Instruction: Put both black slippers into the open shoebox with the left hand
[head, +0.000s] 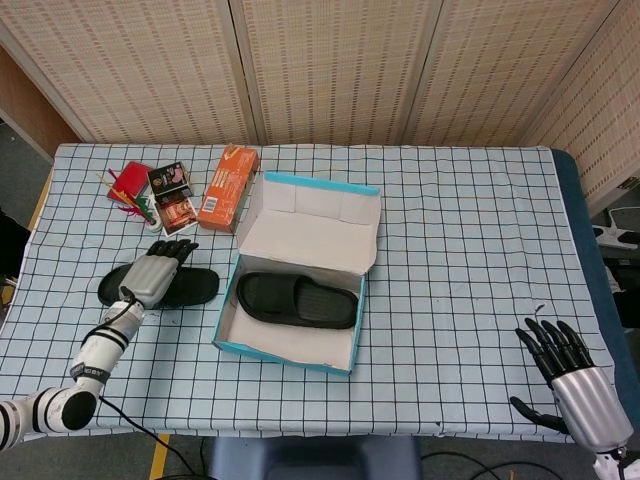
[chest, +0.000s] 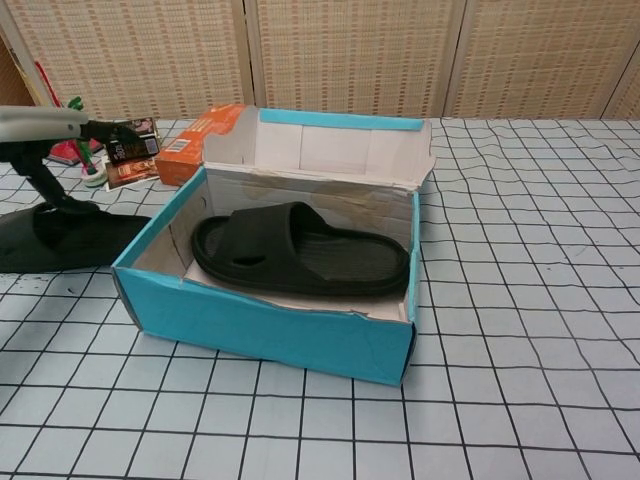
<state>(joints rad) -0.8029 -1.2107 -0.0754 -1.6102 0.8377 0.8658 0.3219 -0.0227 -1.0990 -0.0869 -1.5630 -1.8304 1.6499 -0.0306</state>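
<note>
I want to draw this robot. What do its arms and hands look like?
Each hand has a silver-grey back and black fingers: the left hand and the right hand. The left arm is white with black rings, and a thin black cable runs along it.

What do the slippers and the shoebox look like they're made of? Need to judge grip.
Slipper in the box: looks like matte black moulded foam or rubber, one piece, no stitching or shine. Slipper on the table: same look, under the left hand. Shoebox: thin cardboard, turquoise outside, plain whitish inside, with creased flaps and bent edges.
</note>
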